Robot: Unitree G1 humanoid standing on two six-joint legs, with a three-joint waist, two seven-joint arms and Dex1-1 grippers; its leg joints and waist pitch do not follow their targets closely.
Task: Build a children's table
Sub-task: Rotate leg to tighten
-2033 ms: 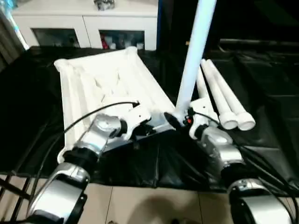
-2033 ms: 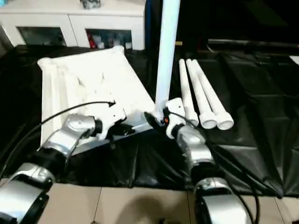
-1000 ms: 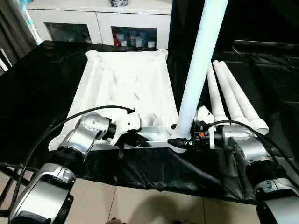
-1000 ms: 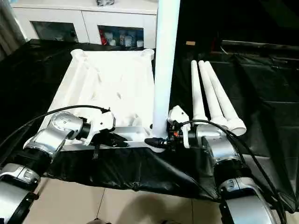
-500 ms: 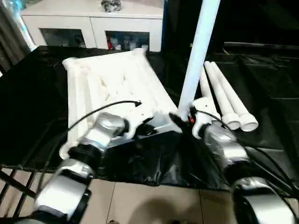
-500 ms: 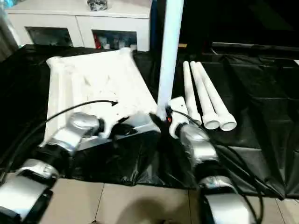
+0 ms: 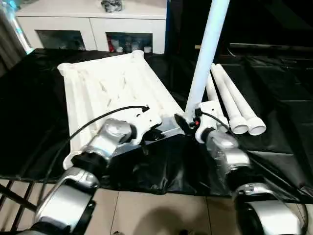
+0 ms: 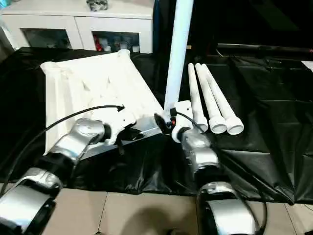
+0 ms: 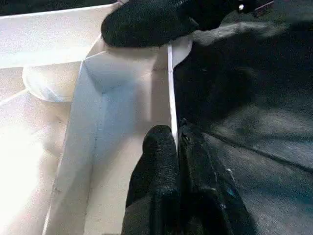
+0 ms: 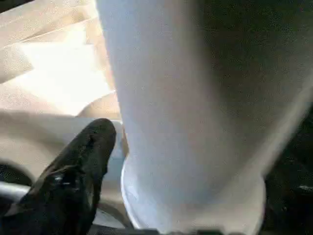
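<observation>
I see my left gripper (image 9: 176, 147) pinched shut on the tabletop (image 7: 107, 88) rim at centre frame, my right gripper (image 7: 188, 122) spread around the upright leg (image 7: 205, 54) beside it.

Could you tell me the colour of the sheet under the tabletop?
Black; the sheet shows best in the left eye view.

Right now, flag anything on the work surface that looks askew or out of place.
The tabletop lies skewed to the black sheet's edges. One leg stands in its near corner socket, leaning slightly; three spare legs lie alongside. Nothing looks damaged.
</observation>
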